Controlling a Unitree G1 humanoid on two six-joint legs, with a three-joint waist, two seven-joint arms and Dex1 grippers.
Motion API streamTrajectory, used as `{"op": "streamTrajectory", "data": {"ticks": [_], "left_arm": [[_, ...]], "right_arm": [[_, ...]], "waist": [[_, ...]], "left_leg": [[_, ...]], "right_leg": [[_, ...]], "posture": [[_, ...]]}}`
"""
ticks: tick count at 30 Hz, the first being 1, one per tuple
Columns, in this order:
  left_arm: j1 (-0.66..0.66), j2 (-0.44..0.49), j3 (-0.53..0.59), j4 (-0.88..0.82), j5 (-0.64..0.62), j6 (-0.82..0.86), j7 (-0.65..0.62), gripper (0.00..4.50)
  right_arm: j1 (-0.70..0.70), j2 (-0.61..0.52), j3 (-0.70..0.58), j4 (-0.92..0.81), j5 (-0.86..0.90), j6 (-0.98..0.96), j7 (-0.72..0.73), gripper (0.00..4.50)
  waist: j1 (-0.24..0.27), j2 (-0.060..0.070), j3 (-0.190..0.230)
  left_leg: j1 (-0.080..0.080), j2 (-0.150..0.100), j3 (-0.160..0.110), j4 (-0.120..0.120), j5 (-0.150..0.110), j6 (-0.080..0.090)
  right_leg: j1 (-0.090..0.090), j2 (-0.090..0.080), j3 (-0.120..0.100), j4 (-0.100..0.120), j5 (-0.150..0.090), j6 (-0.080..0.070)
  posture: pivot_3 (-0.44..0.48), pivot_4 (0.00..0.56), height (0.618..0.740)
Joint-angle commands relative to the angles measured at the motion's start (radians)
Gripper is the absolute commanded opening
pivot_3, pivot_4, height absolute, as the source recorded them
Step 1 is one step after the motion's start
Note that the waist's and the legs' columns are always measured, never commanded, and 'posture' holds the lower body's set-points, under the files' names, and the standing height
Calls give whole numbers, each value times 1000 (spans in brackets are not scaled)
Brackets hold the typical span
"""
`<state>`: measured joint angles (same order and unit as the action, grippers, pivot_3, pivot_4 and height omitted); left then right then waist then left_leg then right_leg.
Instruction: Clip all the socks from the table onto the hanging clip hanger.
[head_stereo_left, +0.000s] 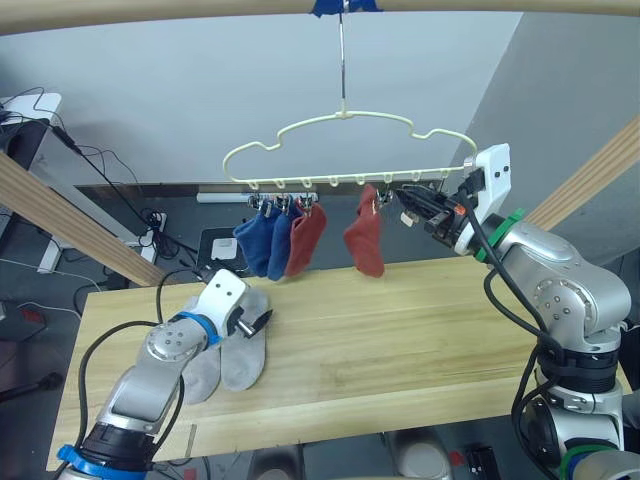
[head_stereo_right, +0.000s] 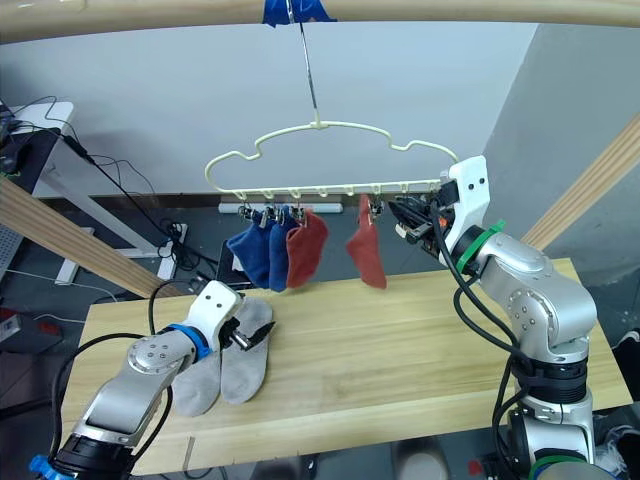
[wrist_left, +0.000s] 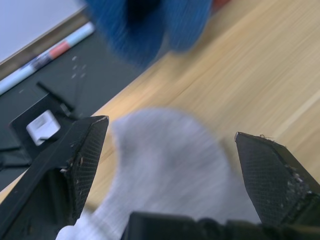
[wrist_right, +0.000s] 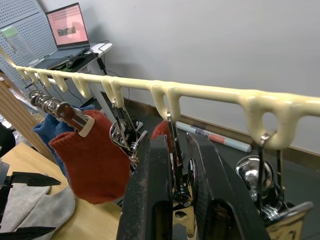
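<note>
Two grey socks (head_stereo_left: 228, 355) lay on the tabletop (head_stereo_left: 400, 340) under the left hand (head_stereo_left: 255, 325), spread wide for pickup, while the right hand (wrist_right: 176, 195) was pinched on a clip (wrist_right: 175, 155) of the clip hanger (head_stereo_left: 345, 150), likely to open it.

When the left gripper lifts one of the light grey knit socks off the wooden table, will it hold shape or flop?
Probably flop: the light grey knit socks lie flat and limp on the wooden table, and the clipped rust red sock hangs slack. Likely light too. The two lie side by side, so the open left gripper may drag both.
</note>
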<state>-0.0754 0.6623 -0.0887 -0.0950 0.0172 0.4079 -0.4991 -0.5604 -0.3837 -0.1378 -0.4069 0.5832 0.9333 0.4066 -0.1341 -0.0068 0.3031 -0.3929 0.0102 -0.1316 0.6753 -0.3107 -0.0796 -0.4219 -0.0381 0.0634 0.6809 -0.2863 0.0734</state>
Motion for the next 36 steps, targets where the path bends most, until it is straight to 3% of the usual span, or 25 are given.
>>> {"op": "streamTrajectory", "data": {"ticks": [1, 14, 21, 33, 36], "left_arm": [[8, -4, 28, 13, -10, -3, -16, 4500], [-16, -58, -17, 79, -44, 95, -108, 4500], [10, -64, -44, 43, -47, 63, -150, 3064], [11, -124, -52, -24, -105, -78, -213, 108], [-9, -167, -41, -86, -192, -67, -255, 48]], "right_arm": [[1, -1, -22, -22, 22, -1, -17, 170], [2, -8, -16, -27, 25, -10, -46, 170], [4, -7, -13, -23, 19, -24, -58, 170], [11, -16, -8, -6, 15, -43, -59, 170], [-1, -34, -29, 13, 37, -19, -47, 170]], "waist": [[1, 0, 0], [2, 0, 0], [1, 0, -1], [2, 0, -1], [4, 0, -1]], "left_leg": [[0, 0, 0, 0, 0, 0], [0, 0, 0, 0, 0, 0], [0, 0, 0, 0, 0, 0], [0, 0, 0, 0, 0, 0], [0, 0, 0, 0, 0, 0]], "right_leg": [[0, 0, 0, 0, 0, 0], [0, 0, 0, 1, 0, 0], [0, -1, 0, 1, 0, 0], [0, -1, 0, 0, 0, 0], [0, -1, 0, 1, 0, 0]], "posture": [[-145, 318, 740], [-158, 305, 740], [-154, 289, 740], [-156, 289, 740], [-160, 290, 740]]}}
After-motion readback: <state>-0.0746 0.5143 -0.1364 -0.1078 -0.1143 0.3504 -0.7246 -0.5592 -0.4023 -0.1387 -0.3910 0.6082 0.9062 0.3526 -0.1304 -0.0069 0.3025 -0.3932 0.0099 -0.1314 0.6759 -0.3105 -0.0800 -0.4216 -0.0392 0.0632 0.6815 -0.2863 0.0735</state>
